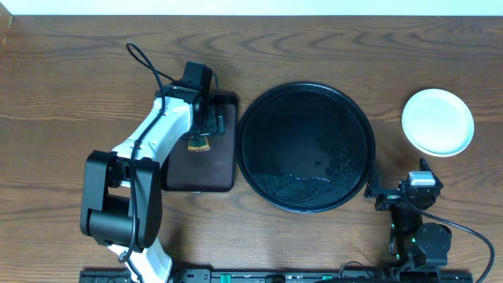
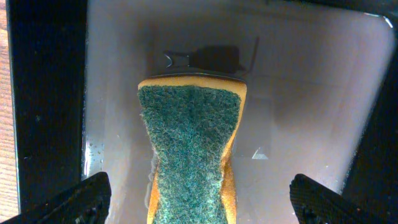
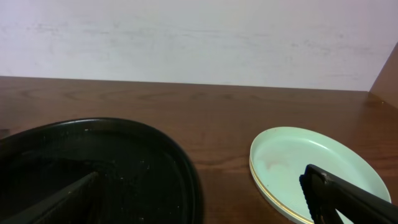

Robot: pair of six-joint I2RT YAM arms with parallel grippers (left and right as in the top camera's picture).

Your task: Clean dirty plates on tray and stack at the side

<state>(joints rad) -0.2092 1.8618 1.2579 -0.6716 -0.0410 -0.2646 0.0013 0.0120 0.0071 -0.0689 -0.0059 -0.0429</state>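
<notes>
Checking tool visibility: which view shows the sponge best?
Left wrist: the sponge fills the centre, green scrub face clear. Overhead shows only a sliver under the left gripper. Right wrist shows none.

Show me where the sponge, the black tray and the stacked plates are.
sponge (image 2: 189, 149): left wrist view, middle of its green scouring face.
black tray (image 1: 302, 126): overhead view, bare floor inside the rim.
stacked plates (image 1: 438, 122): overhead view, centre of the top plate.

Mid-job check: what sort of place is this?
Probably a lab-style tabletop bench rather than a kitchen: a wooden table against a plain pale wall, with a black tray, plates and a sponge.
</notes>
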